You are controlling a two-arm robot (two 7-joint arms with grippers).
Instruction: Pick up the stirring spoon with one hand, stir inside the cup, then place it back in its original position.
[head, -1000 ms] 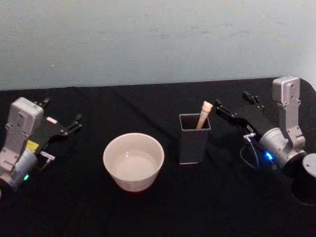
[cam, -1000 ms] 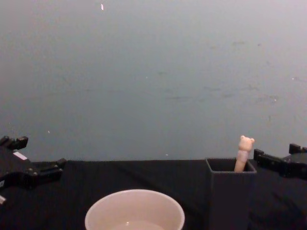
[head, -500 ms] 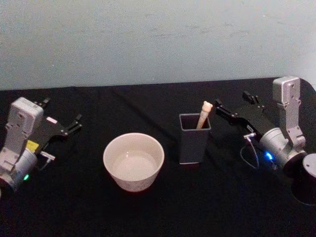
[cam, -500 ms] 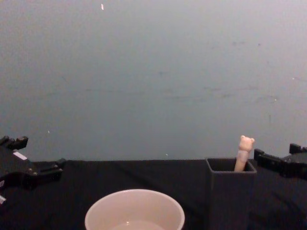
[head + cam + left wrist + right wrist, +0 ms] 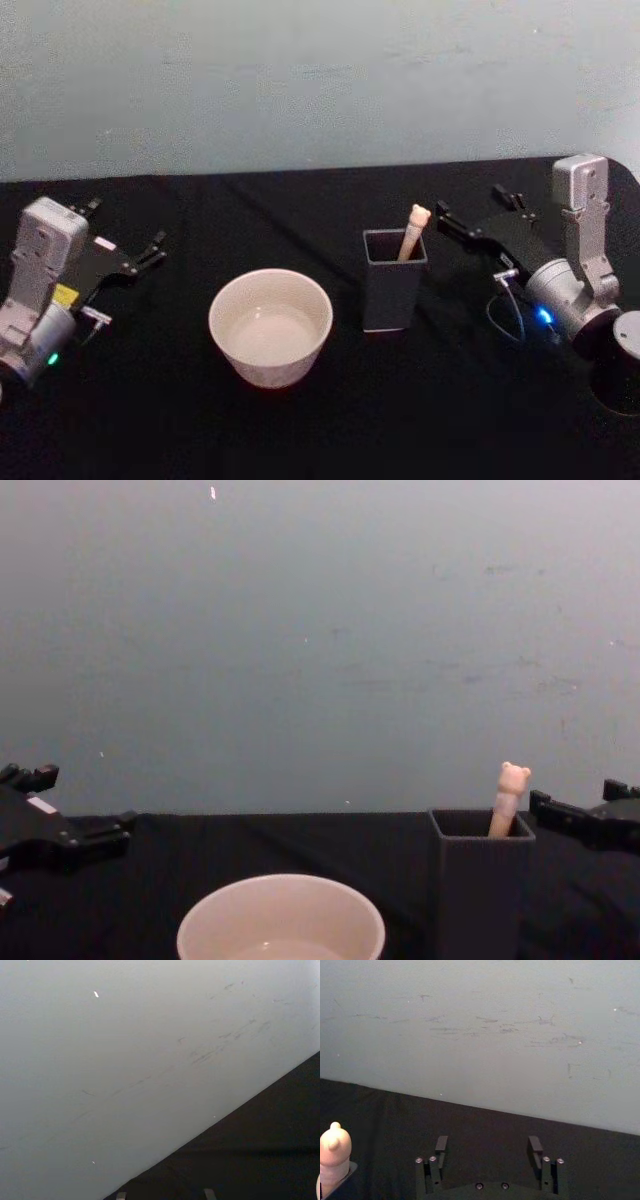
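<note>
The stirring spoon (image 5: 411,237) stands in the dark grey square holder (image 5: 393,283), right of centre, with its beige bear-head top (image 5: 513,777) sticking out above the rim. Left of the holder sits the wide cream-white cup (image 5: 270,325). My right gripper (image 5: 468,203) is open and hovers just right of the spoon's top, apart from it. In the right wrist view its fingers (image 5: 441,1145) are spread, and the spoon's top (image 5: 335,1147) shows off to one side. At the table's left my left gripper (image 5: 128,224) rests open and holds nothing, well away from the cup.
A black cloth (image 5: 330,420) covers the table. A plain pale wall (image 5: 320,80) stands close behind it. A dark round part of the robot (image 5: 615,370) sits at the right edge, near the right arm's base.
</note>
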